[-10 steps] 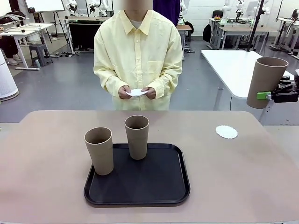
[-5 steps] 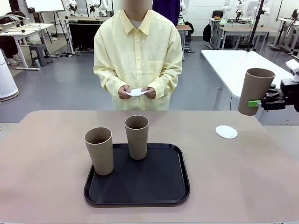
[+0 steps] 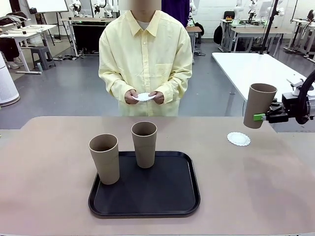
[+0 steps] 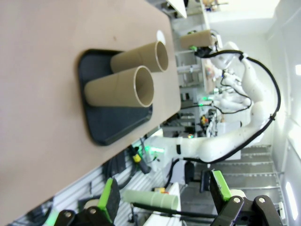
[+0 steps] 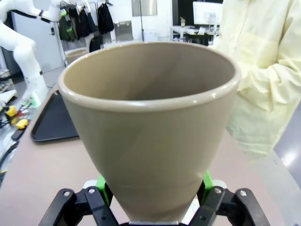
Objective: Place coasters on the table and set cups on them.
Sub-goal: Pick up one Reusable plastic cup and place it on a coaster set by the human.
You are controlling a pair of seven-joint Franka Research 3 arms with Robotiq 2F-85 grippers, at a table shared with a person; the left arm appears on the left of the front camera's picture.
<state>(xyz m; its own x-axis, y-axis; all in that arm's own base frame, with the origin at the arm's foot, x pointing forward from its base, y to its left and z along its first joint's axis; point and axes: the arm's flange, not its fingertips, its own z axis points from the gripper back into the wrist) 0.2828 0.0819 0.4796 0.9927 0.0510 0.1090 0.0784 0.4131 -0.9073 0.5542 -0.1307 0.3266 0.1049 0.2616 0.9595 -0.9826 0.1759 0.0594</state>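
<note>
Matte tan, smooth, tapered: one cup point(image 3: 259, 104) is clamped low on its wall between the right gripper point(image 3: 259, 117) pads, held in the air and slightly tilted. Just beneath the jaws a lacy white coaster point(image 3: 238, 138) lies on the beige table point(image 3: 49, 162). Well apart, a second cup point(image 3: 104, 158) and a third cup point(image 3: 144, 144) stand upright on the black rounded tray point(image 3: 147, 194). The left gripper point(image 4: 164, 193) has its jaws apart, with nothing between them.
</note>
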